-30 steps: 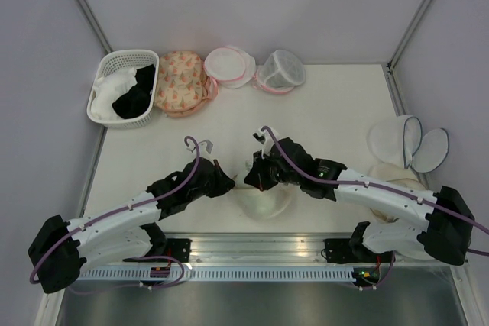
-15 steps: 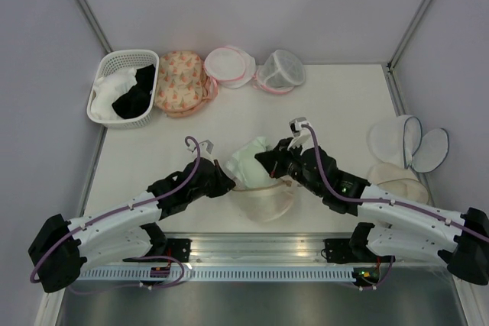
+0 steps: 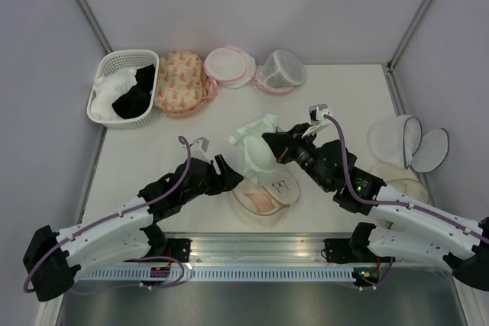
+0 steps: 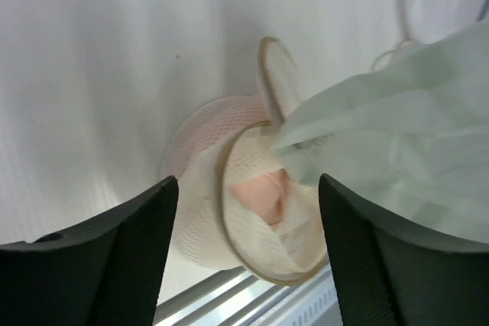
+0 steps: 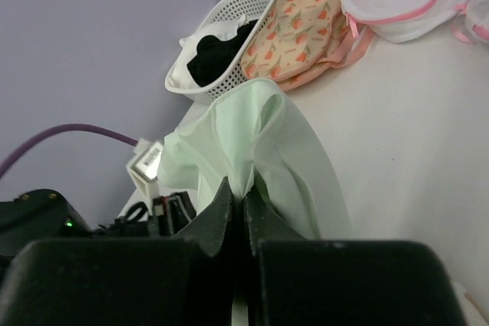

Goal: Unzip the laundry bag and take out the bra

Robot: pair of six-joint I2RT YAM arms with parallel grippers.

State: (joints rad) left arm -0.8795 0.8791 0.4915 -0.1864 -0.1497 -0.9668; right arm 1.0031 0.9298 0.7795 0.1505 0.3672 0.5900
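Cream mesh laundry bag [image 3: 286,198]: on the counter [image 3: 153,150] between the two arms, near the front edge. Beige zip ring gapes, so the unzipping is judged done.
Pink-peach fabric: low inside the bag mouth, behind the zip ring.
Bra: pale green garment [image 3: 256,150], hangs above the bag's far side, lower end at the mouth. Cannot tell whether it is joined to the pink piece or separate.
Right end effector [image 5: 238,188]: pinched tight on a fold of the green garment, up off the counter, just beyond the bag.
Left end effector [image 3: 226,175]: fingers spread wide, nothing between them, low beside the bag's left rim. Contact with the mesh cannot be told.
Key relation: pink fabric sits straight ahead of the left end effector, framed between its fingers in the wrist view. The right one is above, beyond the bag, and occupied. Left arm nearer to the mouth.
Long axis: green garment runs from the mouth up and away from the arm bases. A pull along that line looks likeliest to clear the ring.
Progress, judged: removal partway.
Risk: light bag may rise with the cloth unless pinned at the rim.
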